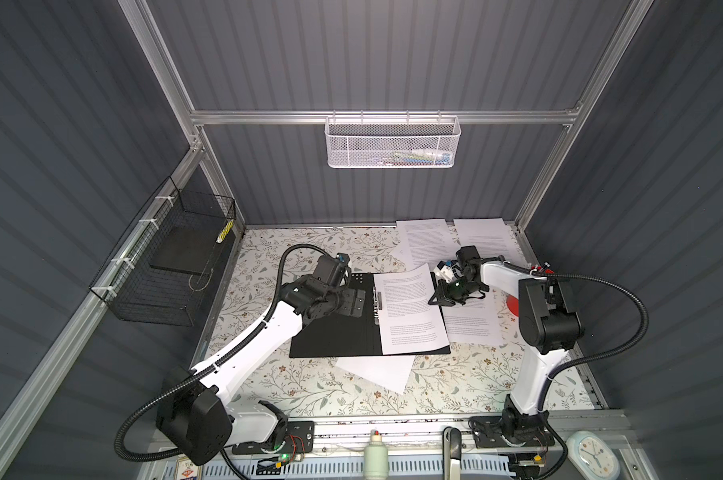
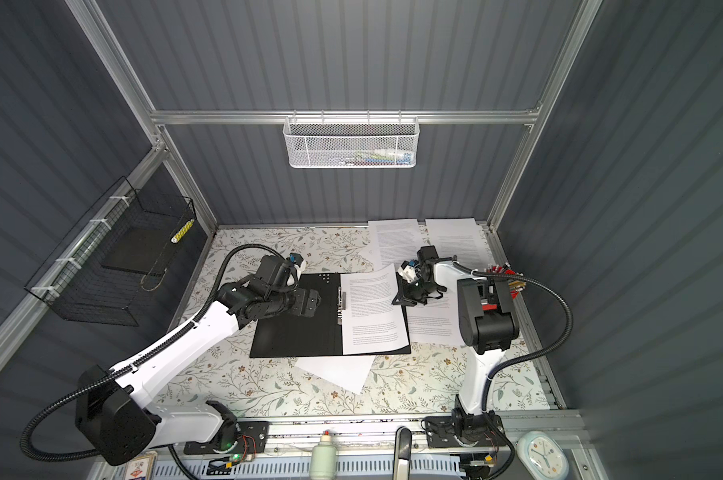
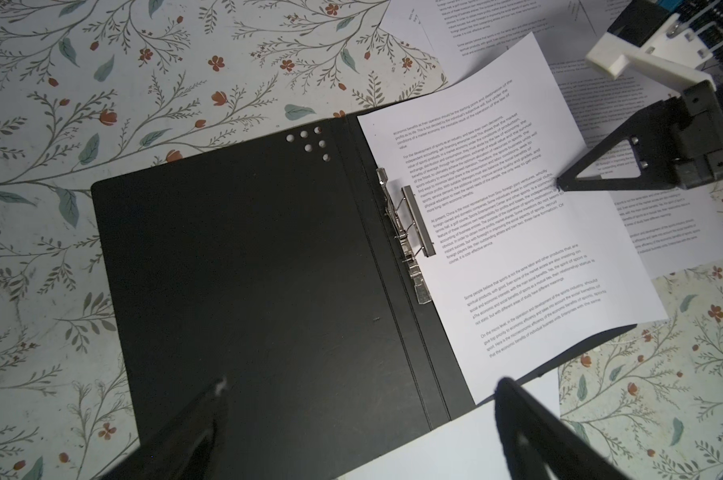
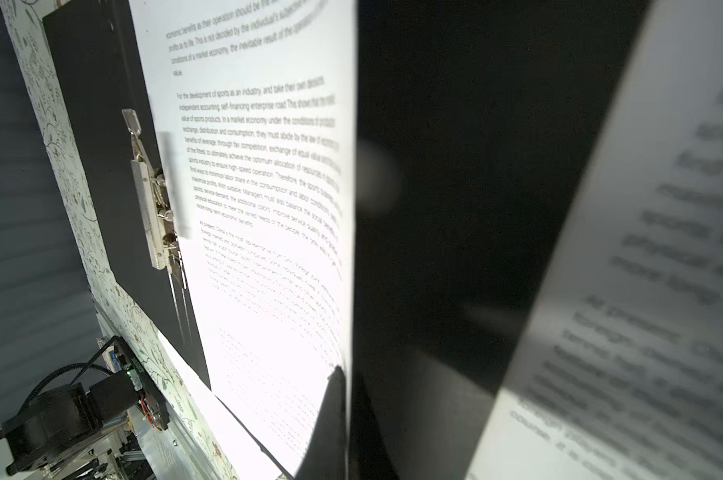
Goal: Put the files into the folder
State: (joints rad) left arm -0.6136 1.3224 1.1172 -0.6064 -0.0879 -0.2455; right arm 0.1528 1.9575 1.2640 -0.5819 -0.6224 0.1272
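The folder (image 1: 335, 328) lies open, black inside up, in the middle of both top views, on the flowered table (image 1: 310, 386). One printed sheet (image 1: 409, 316) rests on its right half, with its left edge at the metal clip (image 3: 405, 224); I cannot tell whether it is clamped under it. The right gripper (image 1: 432, 301) has its jaws closed on that sheet's right edge. The left gripper (image 3: 362, 384) hovers over the folder's bare left half, jaws wide and empty. I judge the job barely begun, as the rest lie outside: two sheets (image 1: 428, 241) at the upper right, another sheet (image 1: 472, 328) just right of the folder, and a blank sheet (image 1: 376, 372) poking out from its lower edge
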